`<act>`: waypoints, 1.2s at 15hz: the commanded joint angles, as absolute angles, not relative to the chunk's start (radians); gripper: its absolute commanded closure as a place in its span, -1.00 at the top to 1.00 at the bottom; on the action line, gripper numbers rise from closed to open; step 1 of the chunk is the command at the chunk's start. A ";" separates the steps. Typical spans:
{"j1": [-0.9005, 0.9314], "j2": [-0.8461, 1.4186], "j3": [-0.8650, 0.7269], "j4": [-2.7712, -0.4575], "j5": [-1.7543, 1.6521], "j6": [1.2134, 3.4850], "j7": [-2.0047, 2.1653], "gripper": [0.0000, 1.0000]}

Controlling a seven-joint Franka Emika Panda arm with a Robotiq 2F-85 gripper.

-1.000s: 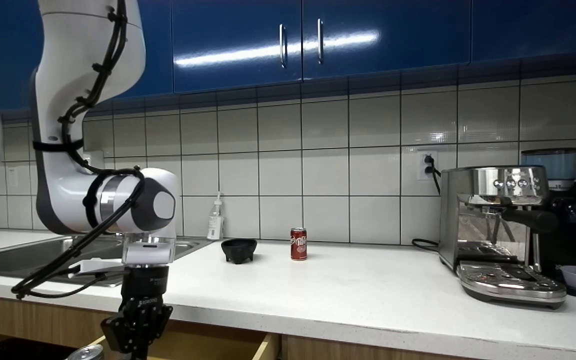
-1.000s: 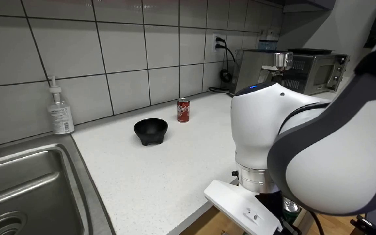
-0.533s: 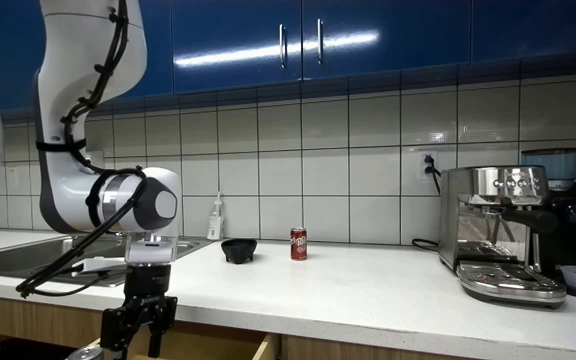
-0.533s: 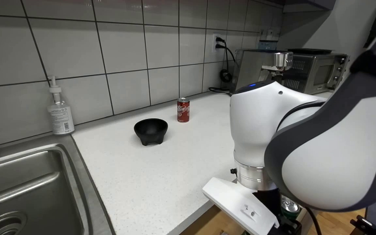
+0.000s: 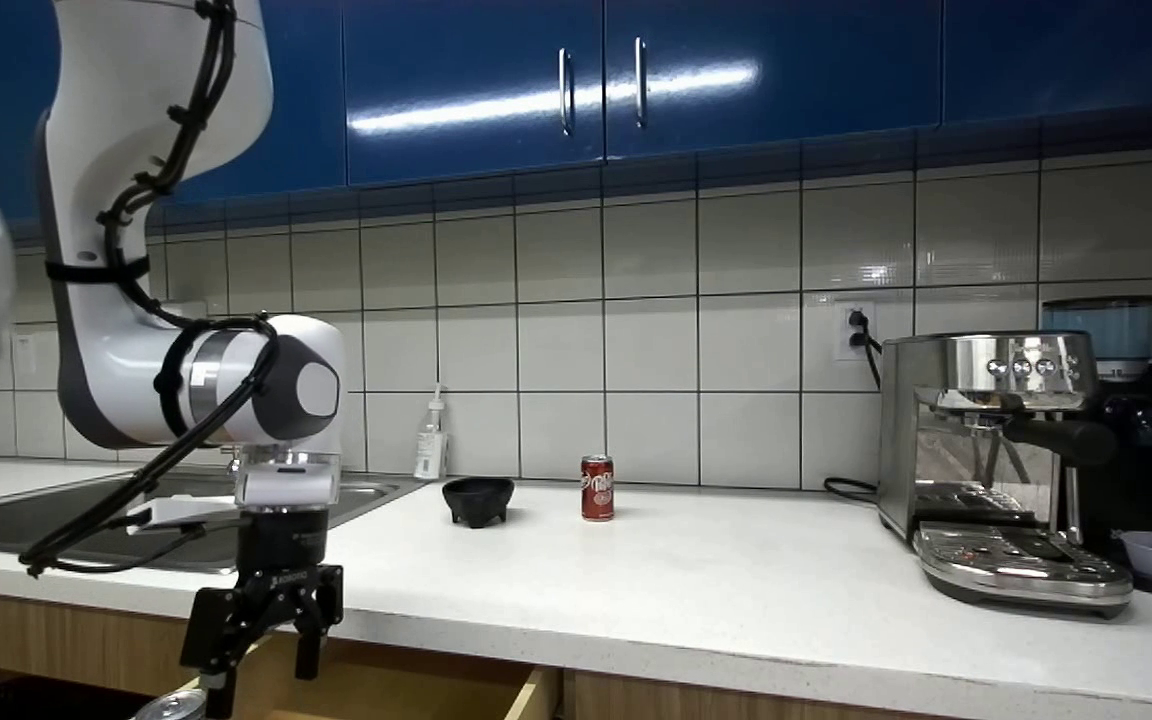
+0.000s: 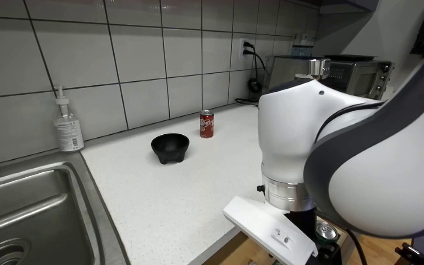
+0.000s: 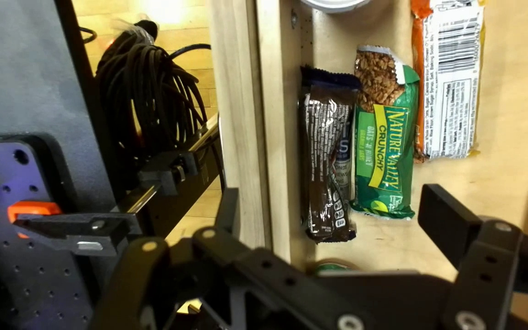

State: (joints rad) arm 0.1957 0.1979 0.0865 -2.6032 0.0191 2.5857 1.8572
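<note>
The pincer [image 5: 261, 672] is hanging over the open drawer [image 5: 416, 680], its fingers standing wide apart and holding nothing. In the wrist view, a brown wrapper [image 7: 326, 169] and a green wrapper [image 7: 385, 156] are lying below, between them, the brown one running along the drawer's thick wooden edge [image 7: 239, 91]; an orange-and-white wrapper [image 7: 452, 87] is resting alongside. Moving well is probably calling for fingertips clear of that edge. A green can [image 6: 326, 231] is standing just beside the pincer, narrowing its room. Beyond, a black bowl [image 6: 169, 147] and a red can [image 6: 207, 125] are sitting on the countertop [image 6: 142, 206].
</note>
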 commanded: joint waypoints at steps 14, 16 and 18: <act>0.189 -0.043 0.155 -2.753 0.183 2.437 1.227 1.00; 0.186 -0.052 0.152 -2.768 0.245 2.435 1.078 1.00; 0.182 -0.059 0.146 -2.781 0.302 2.418 0.946 1.00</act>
State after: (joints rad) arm 0.1984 -0.0006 0.1414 -2.7429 0.2252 2.4602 1.1270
